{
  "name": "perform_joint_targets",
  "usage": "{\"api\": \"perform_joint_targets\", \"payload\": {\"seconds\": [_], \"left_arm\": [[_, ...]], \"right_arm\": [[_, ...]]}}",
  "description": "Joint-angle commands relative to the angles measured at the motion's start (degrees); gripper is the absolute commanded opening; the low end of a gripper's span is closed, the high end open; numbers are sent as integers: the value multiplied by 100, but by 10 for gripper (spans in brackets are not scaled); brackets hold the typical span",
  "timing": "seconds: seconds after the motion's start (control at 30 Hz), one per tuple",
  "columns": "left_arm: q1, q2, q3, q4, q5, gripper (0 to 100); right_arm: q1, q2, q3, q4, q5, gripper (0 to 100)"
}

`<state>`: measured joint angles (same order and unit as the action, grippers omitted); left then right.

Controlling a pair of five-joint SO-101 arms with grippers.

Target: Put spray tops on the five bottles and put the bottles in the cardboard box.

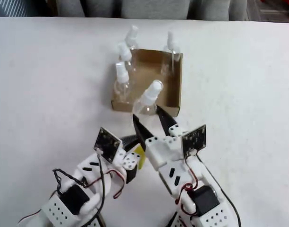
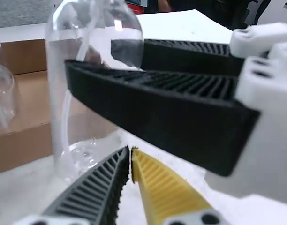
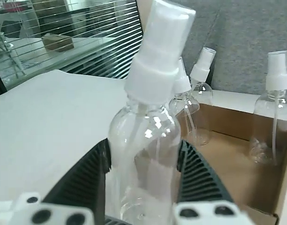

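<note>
A clear bottle [image 1: 147,101] with a white spray top [image 3: 158,51] stands tilted at the near edge of the cardboard box [image 1: 149,71]. My right gripper [image 1: 146,112] is shut on the bottle's body [image 3: 142,140], one black finger [image 2: 171,108] on each side. In the left wrist view the bottle [image 2: 87,56] has its base on the table just outside the box wall [image 2: 21,136]. My left gripper [image 2: 130,159], with grey and yellow fingers, is shut on nothing, low beside the right gripper [image 1: 137,151]. Several capped bottles [image 1: 122,78] stand inside the box.
The box sits mid-table, with capped bottles along its left side [image 1: 125,53] and one at its far right corner [image 1: 171,46]. White tabletop [image 1: 50,85] lies open on both sides. Both arm bases crowd the near edge.
</note>
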<state>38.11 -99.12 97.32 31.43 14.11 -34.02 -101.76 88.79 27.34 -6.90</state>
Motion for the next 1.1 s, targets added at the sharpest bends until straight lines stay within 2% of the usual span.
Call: {"api": "perform_joint_targets", "payload": {"seconds": [0.0, 0.17, 0.3, 0.6, 0.77, 0.9, 0.97, 1.07], "left_arm": [[22, -22, -9, -149, -44, 20], [-22, -13, -9, -114, -44, 20], [-365, -13, -9, -141, -44, 20], [-418, -13, -9, -105, -44, 20], [-391, -22, -9, 26, -44, 20], [-400, -22, -9, 193, -44, 20], [-418, -22, -9, 193, -44, 20], [-532, -57, -9, 387, -211, 20]], "right_arm": [[-154, 66, -62, -57, -53, 14], [-136, -13, -193, 330, -53, 14], [-171, -119, -510, 971, -62, 14], [-171, -119, -642, 1341, 0, 14], [-127, -110, -545, 1147, 255, 14], [163, -101, -114, 224, 343, 14], [347, -92, 62, -215, 633, 14], [488, -92, 132, -479, 738, 14]]}}
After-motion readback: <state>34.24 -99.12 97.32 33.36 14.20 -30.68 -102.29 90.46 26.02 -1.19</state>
